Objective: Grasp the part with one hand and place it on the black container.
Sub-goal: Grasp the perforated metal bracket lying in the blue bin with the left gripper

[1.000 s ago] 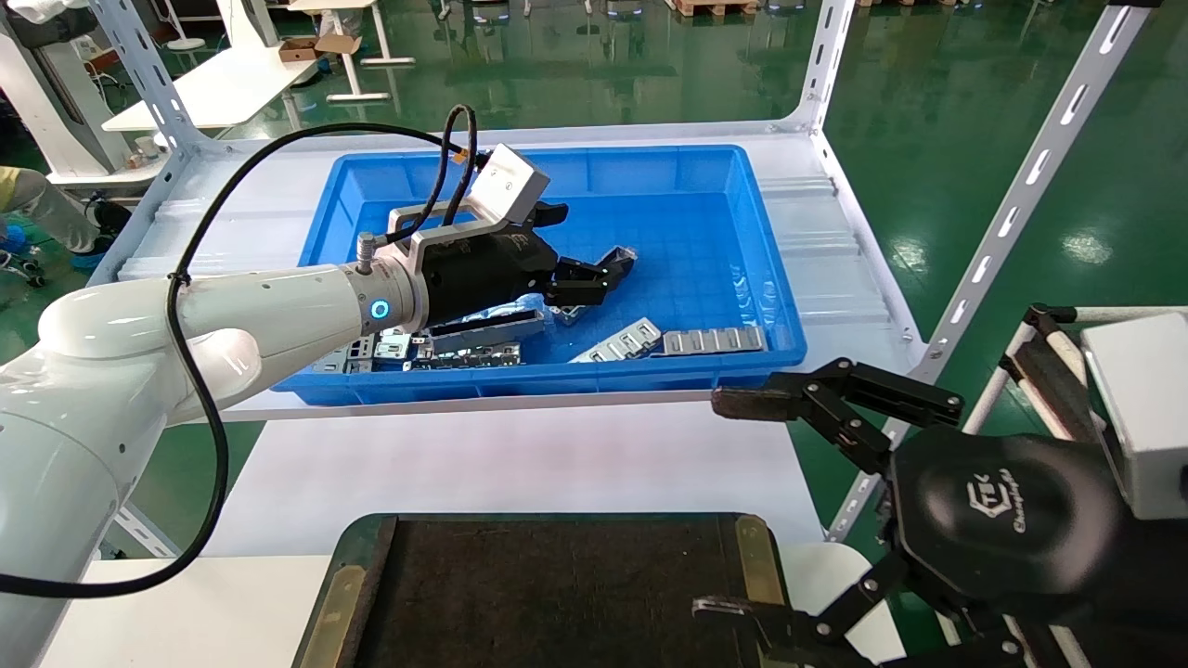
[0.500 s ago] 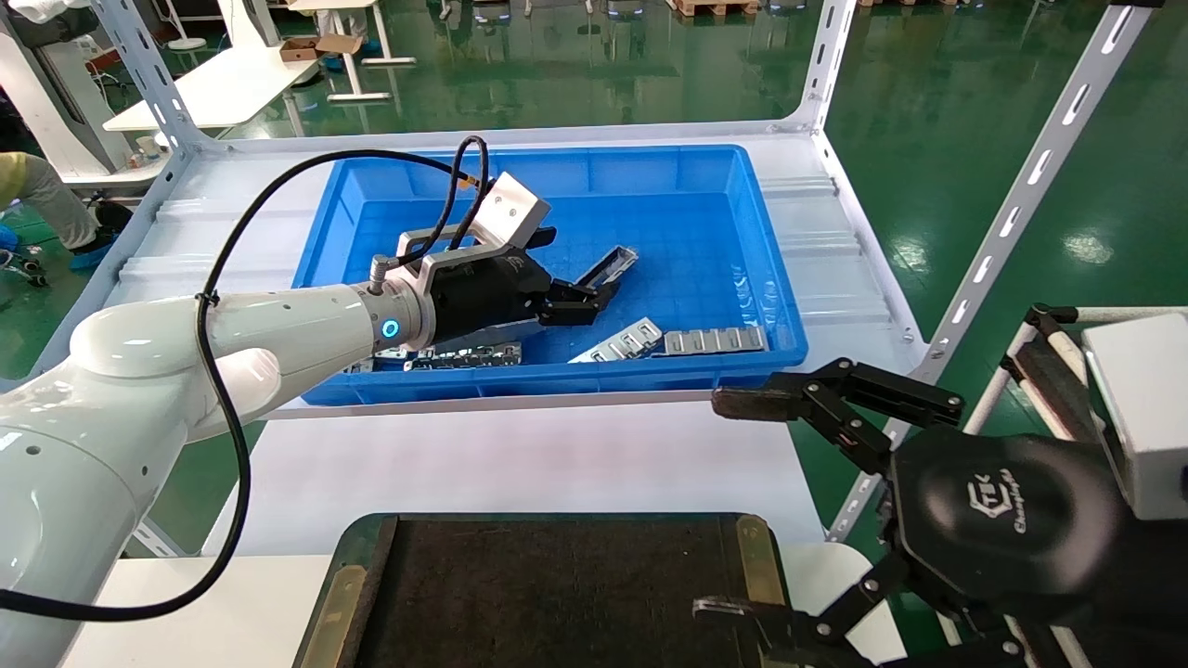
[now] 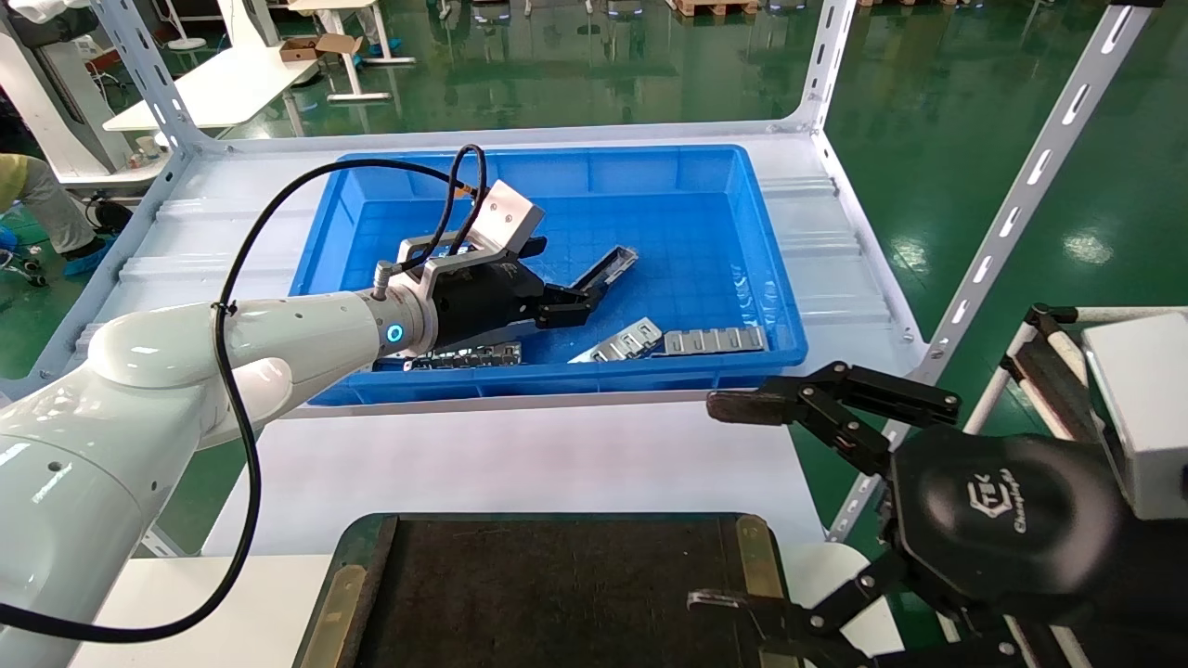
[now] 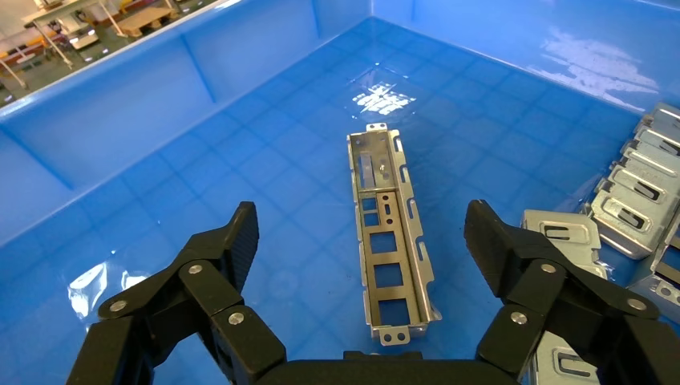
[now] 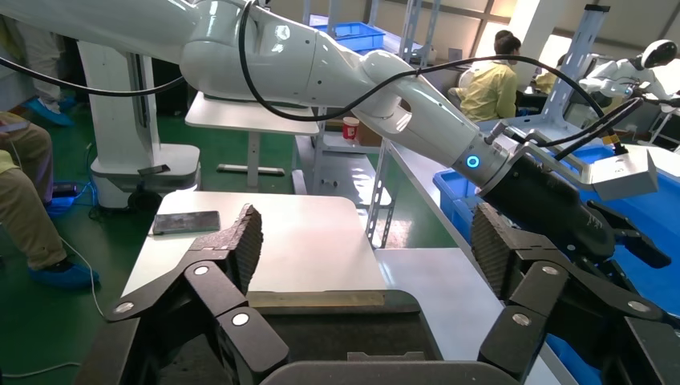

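Note:
The part (image 3: 610,263), a slim silver channel bar with rectangular cut-outs, lies flat on the floor of the blue bin (image 3: 557,381). In the left wrist view the part (image 4: 390,241) points away from the palm, between the two fingers and below them, touching neither. My left gripper (image 3: 577,301) (image 4: 362,231) hangs open just above it inside the bin. The black container (image 3: 557,584) (image 5: 321,330) sits at the near edge of the table. Beside its right end my right gripper (image 3: 719,506) (image 5: 367,233) is parked, open and empty.
Flat silver multi-window plates (image 3: 715,340) (image 4: 633,200) lie along the bin's near wall, with more plates (image 3: 464,355) under the left wrist. White shelf uprights (image 3: 1002,232) rise to the right. A white tabletop (image 3: 520,455) lies between bin and container.
The left gripper has drawn back a little toward the bin's near side, still open, so more of the part shows beyond its fingertips. The part and right arm have not moved.

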